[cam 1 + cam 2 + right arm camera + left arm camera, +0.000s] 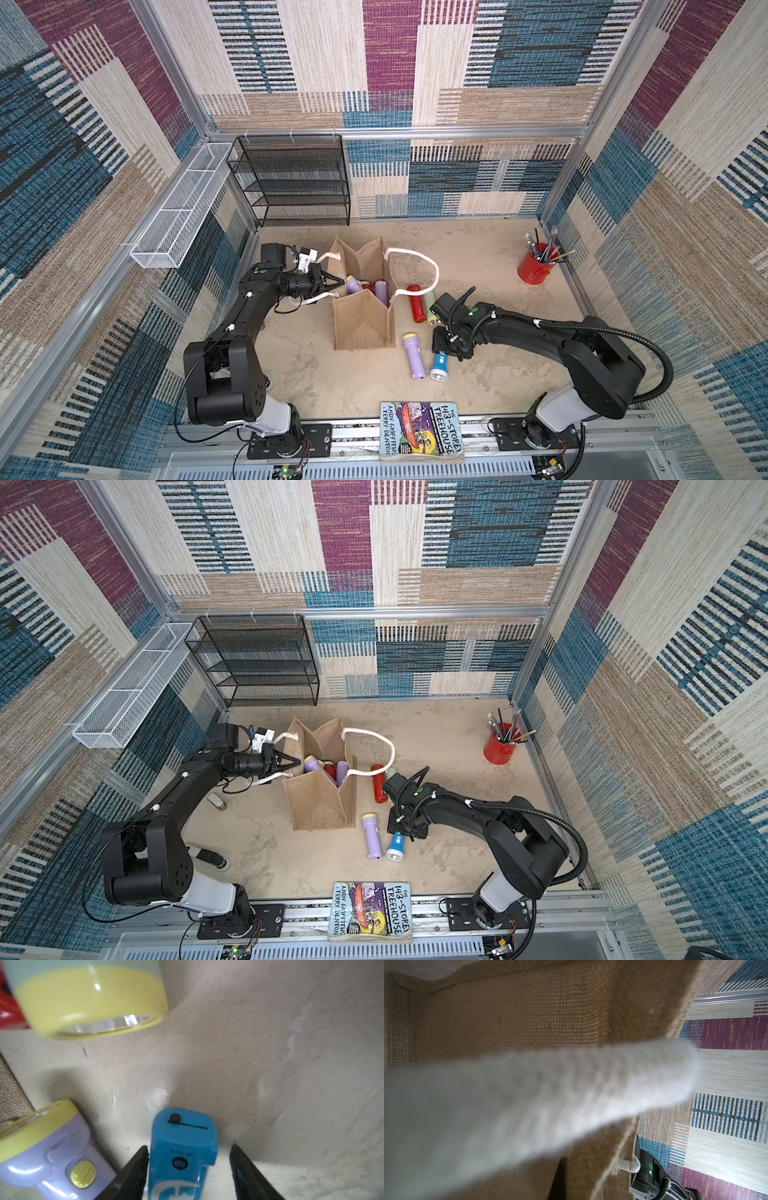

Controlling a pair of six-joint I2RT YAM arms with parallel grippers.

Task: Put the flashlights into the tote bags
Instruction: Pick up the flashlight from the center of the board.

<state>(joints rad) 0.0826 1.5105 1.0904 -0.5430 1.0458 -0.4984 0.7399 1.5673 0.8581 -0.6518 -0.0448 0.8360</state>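
Burlap tote bag [363, 322] stands open mid-desk [478, 257], with lilac and red flashlights [354, 285] inside. Left gripper [340, 283] reaches through the white rope handle [529, 1095], jaws pressed together at the bag's rim. It looks to be pinching the burlap, but the wrist view is too blurred to confirm.

Right gripper [189, 1147] is down over the blue flashlight [182, 1147], jaws spread either side of its body. One finger touches it and the other is clear.

Blue flashlight lies on the desk just beside a lilac flashlight [413, 355], near the bag's corner. Red flashlight [415, 305] and pale green flashlight [431, 309] lie side by side next to the bag.
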